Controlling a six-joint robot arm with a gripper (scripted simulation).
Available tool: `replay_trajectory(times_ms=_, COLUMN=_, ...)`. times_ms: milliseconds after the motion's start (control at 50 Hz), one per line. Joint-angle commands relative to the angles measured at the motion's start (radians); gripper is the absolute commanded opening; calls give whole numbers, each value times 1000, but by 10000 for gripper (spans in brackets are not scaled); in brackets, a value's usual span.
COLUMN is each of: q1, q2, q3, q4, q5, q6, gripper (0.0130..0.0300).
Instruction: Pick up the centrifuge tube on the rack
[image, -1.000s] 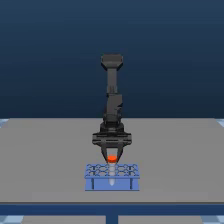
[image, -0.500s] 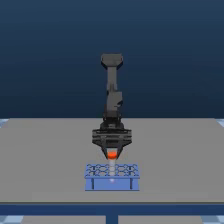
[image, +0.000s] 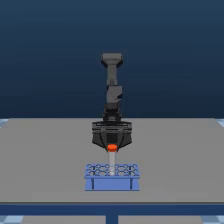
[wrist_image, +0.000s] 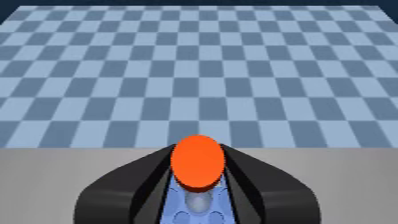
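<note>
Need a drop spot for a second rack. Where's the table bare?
Bare: table on both sides of the rack, out to each edge, and behind the arm. Crowded: over the rack, where the gripper holds the centrifuge tube.

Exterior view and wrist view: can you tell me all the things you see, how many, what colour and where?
centrifuge tube: one, pale with an orange-red cap, upright between the gripper's fingers, its lower end just at the rack's top near the middle.
rack: one, light blue with dark posts and round holes on top, on the table directly under the gripper.
table: one, grey, flat, spread under everything.
floor: one, blue checkered, seen beyond the table in the wrist view.
arm: one, dark grey, rising behind the rack.
gripper: one, black, pointing down over the rack, closed on the tube just below its cap.
</note>
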Motion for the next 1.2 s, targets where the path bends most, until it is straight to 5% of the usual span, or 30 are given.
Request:
replay_trajectory(times_ms=20, q1=0, q2=-6, q3=-6, q4=-3, q5=25, q6=3, gripper=130)
replay_trajectory(times_ms=1200, q1=0, q2=-28, q3=-27, q4=-123, q5=69, q6=123, gripper=130)
